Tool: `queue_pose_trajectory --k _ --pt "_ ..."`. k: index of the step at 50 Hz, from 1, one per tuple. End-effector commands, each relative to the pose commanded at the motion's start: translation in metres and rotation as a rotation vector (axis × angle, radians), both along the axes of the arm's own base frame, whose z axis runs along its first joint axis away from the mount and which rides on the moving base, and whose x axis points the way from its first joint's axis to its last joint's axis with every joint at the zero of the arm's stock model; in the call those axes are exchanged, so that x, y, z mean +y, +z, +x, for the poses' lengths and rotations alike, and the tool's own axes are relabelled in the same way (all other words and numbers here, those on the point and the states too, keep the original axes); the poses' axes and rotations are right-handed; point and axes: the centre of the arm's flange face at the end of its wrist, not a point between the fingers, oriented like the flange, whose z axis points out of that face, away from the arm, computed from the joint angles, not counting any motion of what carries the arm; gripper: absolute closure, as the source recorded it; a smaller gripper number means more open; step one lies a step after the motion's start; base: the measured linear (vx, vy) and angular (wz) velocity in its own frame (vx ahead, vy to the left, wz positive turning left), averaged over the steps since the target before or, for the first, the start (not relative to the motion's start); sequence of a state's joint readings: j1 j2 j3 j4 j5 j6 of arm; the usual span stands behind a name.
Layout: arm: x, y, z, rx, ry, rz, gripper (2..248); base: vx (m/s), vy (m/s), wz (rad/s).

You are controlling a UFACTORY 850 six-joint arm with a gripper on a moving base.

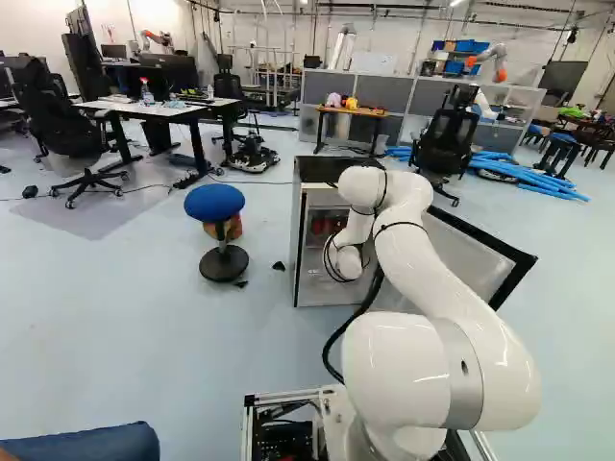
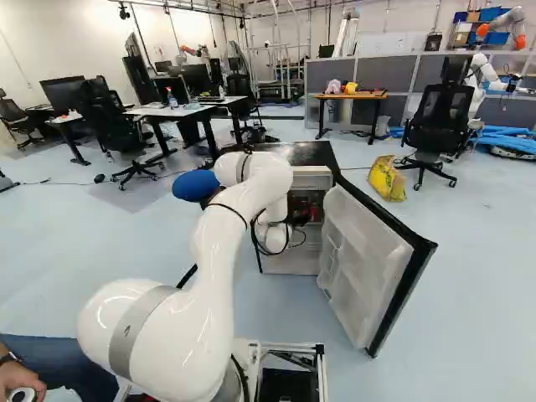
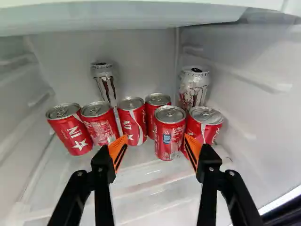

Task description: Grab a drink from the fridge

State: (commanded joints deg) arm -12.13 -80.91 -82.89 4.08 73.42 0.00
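The black gripper reaches into the open fridge in the right base view. In the wrist view the gripper stands open, its orange pads wide apart with nothing gripped. Several red cans stand on the shelf ahead of it. The foremost red can is just beyond the gap between the fingertips, closer to one finger. Another red can stands beside it, partly covered by that same finger. Two white cans, one leaning and one upright, stand behind the red ones.
The fridge door stands swung open beside the arm. A blue-topped stool is near the fridge's other side. White inner walls and an upper ledge surround the cans. A person's hand and leg show close beside the base.
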Motion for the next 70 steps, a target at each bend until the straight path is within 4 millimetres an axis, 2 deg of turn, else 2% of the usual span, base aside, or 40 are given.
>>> queue_pose_trajectory --k 70 --pt "-0.012 -0.009 0.018 -0.040 -0.013 -0.009 73 0.000 0.000 0.000"
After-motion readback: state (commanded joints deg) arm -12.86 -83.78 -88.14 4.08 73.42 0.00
